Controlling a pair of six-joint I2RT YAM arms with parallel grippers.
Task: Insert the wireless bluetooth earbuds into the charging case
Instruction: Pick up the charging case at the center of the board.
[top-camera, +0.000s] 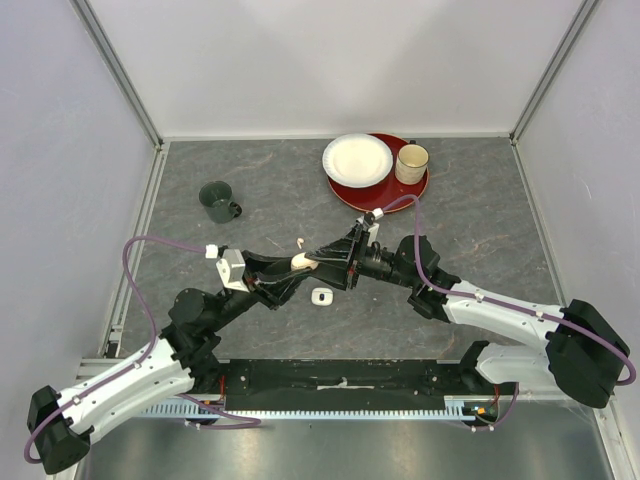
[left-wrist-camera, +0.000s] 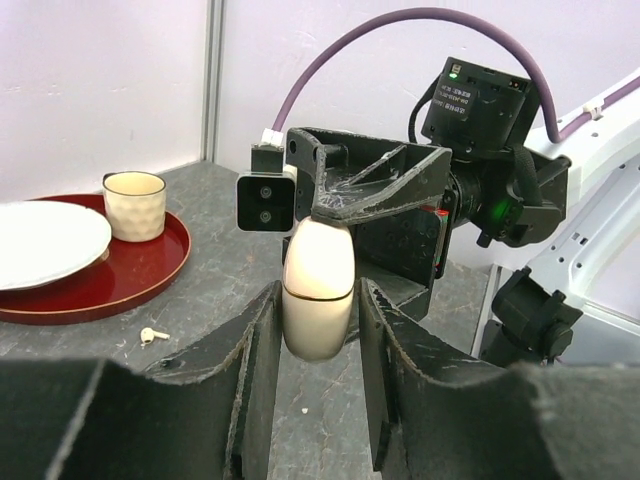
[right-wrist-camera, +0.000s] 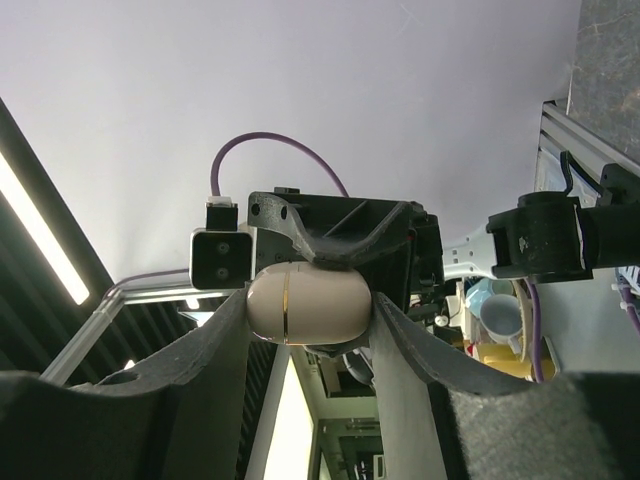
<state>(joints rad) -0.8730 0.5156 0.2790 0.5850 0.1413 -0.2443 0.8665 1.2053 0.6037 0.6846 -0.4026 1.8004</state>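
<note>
The charging case (left-wrist-camera: 318, 290), closed along its seam, hangs above the worktop (top-camera: 480, 230). The right fingers hold it by its two ends and the left fingers (left-wrist-camera: 255, 380) stand around its sides, probably to pry it open. One earbud (left-wrist-camera: 153, 334) lies loose near the red tray (left-wrist-camera: 178, 250).

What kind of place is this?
Probably a robot test booth in a lab. Plain white walls on metal rails box in a grey table, and the left arm and right arm bolted there meet at one case.
</note>
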